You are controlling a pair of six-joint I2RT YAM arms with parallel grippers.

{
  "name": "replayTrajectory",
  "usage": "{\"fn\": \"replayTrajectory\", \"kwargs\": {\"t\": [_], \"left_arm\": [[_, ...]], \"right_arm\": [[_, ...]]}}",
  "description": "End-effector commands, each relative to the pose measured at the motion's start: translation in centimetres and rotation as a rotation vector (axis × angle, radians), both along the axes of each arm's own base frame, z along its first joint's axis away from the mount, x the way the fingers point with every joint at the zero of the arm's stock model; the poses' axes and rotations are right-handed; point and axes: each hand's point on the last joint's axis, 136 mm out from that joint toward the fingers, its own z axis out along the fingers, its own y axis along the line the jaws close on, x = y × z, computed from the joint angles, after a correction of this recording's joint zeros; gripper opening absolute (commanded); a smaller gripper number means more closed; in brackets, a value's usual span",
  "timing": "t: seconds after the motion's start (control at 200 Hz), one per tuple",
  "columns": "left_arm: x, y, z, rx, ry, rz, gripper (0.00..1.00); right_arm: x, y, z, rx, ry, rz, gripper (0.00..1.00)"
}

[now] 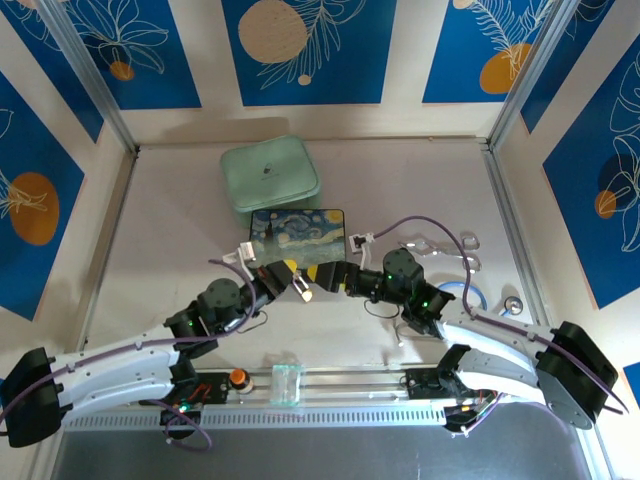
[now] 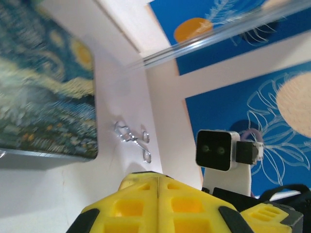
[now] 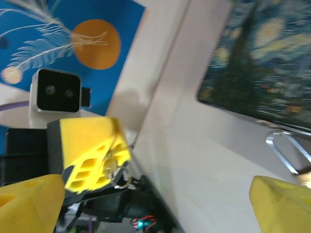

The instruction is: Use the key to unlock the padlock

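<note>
Pinching a tiny pale metal piece (image 1: 300,288), apparently the key (image 3: 116,170), in the pressed-together left gripper, just near of the painted box (image 1: 297,230). Facing it from the right with the right gripper (image 1: 328,274) spread wide.

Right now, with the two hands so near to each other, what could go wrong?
1. The left hand pinches a small metal piece only at its fingertips, so it may slip or twist out. It is too blurred to tell whether it is the key or the padlock.
2. The open right hand sits very close to the left one, just in front of the painted box. A careless move could knock them together.
</note>
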Motion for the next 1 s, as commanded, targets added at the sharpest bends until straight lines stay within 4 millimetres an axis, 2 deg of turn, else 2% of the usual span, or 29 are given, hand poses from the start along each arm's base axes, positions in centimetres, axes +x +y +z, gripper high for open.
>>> {"fn": "replayTrajectory", "kwargs": {"t": [0.0,0.17,0.375,0.45,0.515,0.67,0.735,0.905,0.956,0.991], "left_arm": [[-0.4,-0.2,4.7,-0.024,-0.238,-0.03,0.0],[-0.8,0.1,7.3,-0.078,-0.342,-0.029,0.0],[-1.1,0.4,8.8,-0.123,-0.38,-0.021,0.0],[-1.0,0.4,8.8,-0.14,-0.369,-0.021,0.0],[-1.1,0.5,8.9,-0.158,-0.372,-0.021,0.0],[-0.9,0.5,8.3,-0.158,-0.355,-0.013,0.0],[-0.8,0.5,8.3,-0.17,-0.357,-0.012,0.0],[-0.9,0.1,8.4,-0.188,-0.35,-0.028,0.0],[-0.9,0.1,8.3,-0.187,-0.35,-0.028,0.0],[-0.9,0.1,8.3,-0.187,-0.348,-0.026,0.0]], "right_arm": [[-1.7,1.2,6.1,0.194,-0.112,0.078,0.9],[-2.1,2.1,8.1,0.276,-0.152,0.105,0.74],[-2.5,3.2,8.4,0.309,-0.178,0.129,0.58],[-2.4,3.1,8.8,0.327,-0.198,0.116,0.55],[-2.2,2.9,8.9,0.332,-0.21,0.093,0.49],[-1.4,2.4,9.2,0.345,-0.218,0.047,0.45],[-1.3,2.7,9.4,0.341,-0.216,0.051,0.44],[-1.0,3.0,9.9,0.362,-0.221,0.062,0.35],[-0.9,3.1,10.0,0.363,-0.221,0.064,0.28],[-1.0,3.2,10.0,0.364,-0.222,0.069,0.16]]}}
